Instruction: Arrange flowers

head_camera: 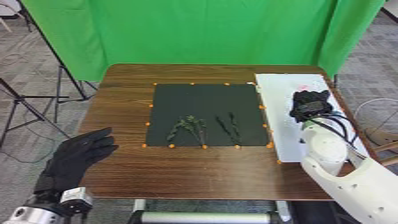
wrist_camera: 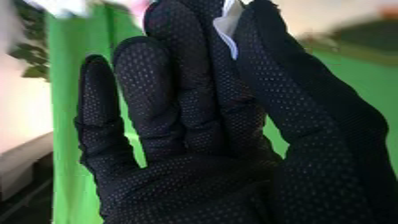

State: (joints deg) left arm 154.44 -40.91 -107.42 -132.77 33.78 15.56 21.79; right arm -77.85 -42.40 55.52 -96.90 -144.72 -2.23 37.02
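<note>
Stems (head_camera: pixel 191 121) lie on the mat (head_camera: pixel 182 97), arranging looks unfinished; at its three o'clock my right hand (head_camera: pixel 311 105) pinches something white (wrist_camera: pixel 228 26), left hand (head_camera: pixel 75 154) nearly closed.

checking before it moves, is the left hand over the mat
No, the left hand is off to the left of the mat.

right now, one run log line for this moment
arrange flowers | right black-gloved hand: over white board, pinching thin white piece | left black-gloved hand: nearly closed | dark green leafy stems: on dark mat
</note>
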